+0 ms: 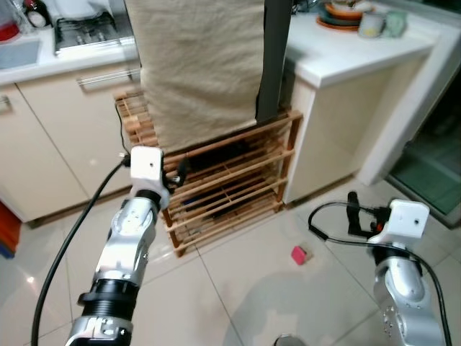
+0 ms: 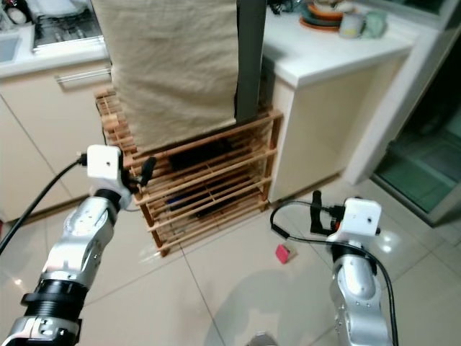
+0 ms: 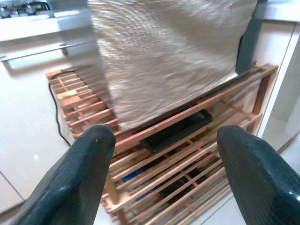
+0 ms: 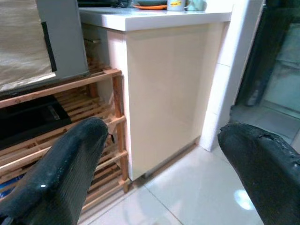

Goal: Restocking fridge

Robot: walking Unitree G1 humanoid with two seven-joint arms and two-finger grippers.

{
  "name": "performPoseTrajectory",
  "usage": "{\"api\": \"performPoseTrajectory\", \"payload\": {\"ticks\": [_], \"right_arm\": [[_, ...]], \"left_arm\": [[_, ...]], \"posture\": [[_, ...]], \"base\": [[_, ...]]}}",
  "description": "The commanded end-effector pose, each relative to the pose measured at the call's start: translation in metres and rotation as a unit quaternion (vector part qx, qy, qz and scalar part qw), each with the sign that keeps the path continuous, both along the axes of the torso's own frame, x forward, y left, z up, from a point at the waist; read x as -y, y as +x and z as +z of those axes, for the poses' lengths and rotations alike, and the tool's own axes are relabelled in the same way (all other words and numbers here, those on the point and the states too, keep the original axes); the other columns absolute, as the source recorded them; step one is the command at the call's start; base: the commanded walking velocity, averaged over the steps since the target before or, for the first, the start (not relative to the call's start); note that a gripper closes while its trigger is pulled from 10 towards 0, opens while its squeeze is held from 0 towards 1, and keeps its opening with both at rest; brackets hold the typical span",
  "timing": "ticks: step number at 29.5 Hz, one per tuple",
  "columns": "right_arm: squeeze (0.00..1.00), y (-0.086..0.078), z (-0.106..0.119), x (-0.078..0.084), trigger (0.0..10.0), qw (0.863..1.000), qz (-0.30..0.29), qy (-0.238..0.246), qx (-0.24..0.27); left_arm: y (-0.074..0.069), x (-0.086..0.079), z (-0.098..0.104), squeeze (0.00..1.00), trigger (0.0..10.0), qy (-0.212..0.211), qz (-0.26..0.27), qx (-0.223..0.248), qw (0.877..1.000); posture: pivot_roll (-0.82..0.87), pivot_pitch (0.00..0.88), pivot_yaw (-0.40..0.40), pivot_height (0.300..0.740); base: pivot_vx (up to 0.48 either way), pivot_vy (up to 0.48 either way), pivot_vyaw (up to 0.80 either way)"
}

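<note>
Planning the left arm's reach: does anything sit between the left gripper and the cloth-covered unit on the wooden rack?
Nothing visible does. The left gripper, fingers open, faces the beige cloth and wooden rack across open space. The pink object lies aside on the floor.

Beige cloth (image 1: 198, 65) ahead of left gripper (image 3: 161, 140) is hiding most of the grey unit (image 1: 275, 58) and running off frame top. Dark items on wooden rack (image 1: 238, 180) beyond fingertips are staying unreadable behind slats.
</note>
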State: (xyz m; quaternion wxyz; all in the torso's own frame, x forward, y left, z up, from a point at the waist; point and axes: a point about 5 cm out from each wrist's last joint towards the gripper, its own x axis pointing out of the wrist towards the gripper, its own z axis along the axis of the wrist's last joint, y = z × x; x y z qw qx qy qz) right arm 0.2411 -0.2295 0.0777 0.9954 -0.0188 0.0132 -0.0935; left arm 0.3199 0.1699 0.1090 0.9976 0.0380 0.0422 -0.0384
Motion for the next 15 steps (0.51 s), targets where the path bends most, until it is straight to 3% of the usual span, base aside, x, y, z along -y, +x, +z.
{"api": "performPoseTrajectory", "payload": {"ticks": [1, 5, 11, 15], "right_arm": [[0.00, -0.001, 0.003, 0.001, 10.0, 1.000, 0.005, -0.012, 0.011], [0.00, -0.001, 0.012, 0.001, 10.0, 0.999, 0.008, -0.023, 0.034], [0.00, 0.017, 0.025, -0.008, 10.0, 0.997, 0.039, -0.022, 0.055], [0.00, 0.029, 0.026, -0.015, 10.0, 0.996, 0.058, -0.018, 0.058]], "left_arm": [[0.001, 0.004, 0.004, 0.00, 10.0, 0.000, -0.005, 0.010, 1.000], [0.001, -0.001, 0.004, 0.00, 10.0, -0.021, -0.001, 0.011, 1.000], [0.005, -0.008, 0.003, 0.00, 10.0, -0.030, 0.029, 0.017, 0.999], [0.008, -0.005, 0.007, 0.00, 10.0, -0.033, 0.041, 0.029, 0.998]], "posture": [[-0.18, 0.000, 0.075, 0.740], [-0.19, 0.000, 0.057, 0.740], [-0.17, 0.000, 0.007, 0.740], [-0.16, 0.000, 0.015, 0.740]], "base": [[0.000, 0.000, 0.00], [0.232, 0.275, 0.00], [0.279, 0.391, 0.00], [0.000, 0.438, 0.00]]}}
